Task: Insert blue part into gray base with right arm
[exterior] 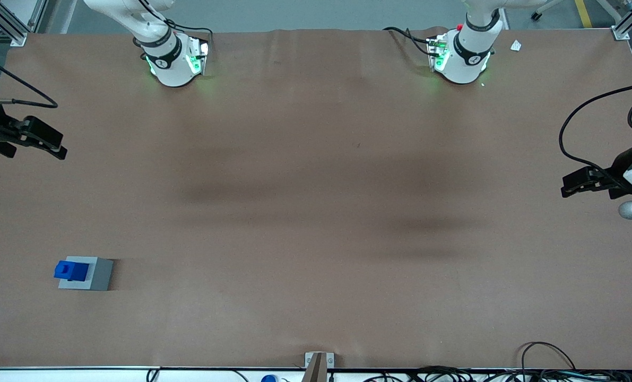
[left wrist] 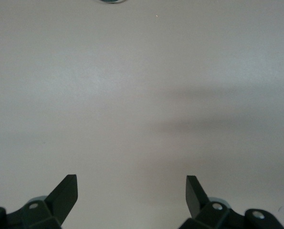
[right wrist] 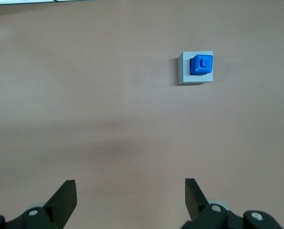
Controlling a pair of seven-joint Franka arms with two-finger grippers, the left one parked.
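The blue part (exterior: 70, 270) sits on top of the gray base (exterior: 97, 274), close to one edge of it, near the working arm's end of the table. Both also show in the right wrist view, the blue part (right wrist: 201, 65) with its notch up on the gray base (right wrist: 184, 72). I cannot tell how deep it is seated. My right gripper (exterior: 37, 148) hangs above the table, farther from the front camera than the two blocks and well apart from them. In its own wrist view the gripper (right wrist: 131, 191) is open and empty.
The brown table (exterior: 316, 223) carries the working arm's green-lit base (exterior: 173, 62). A metal bracket (exterior: 319, 362) and loose cables (exterior: 549, 366) lie at the table edge nearest the front camera. A white scrap (exterior: 516, 45) lies toward the parked arm's end.
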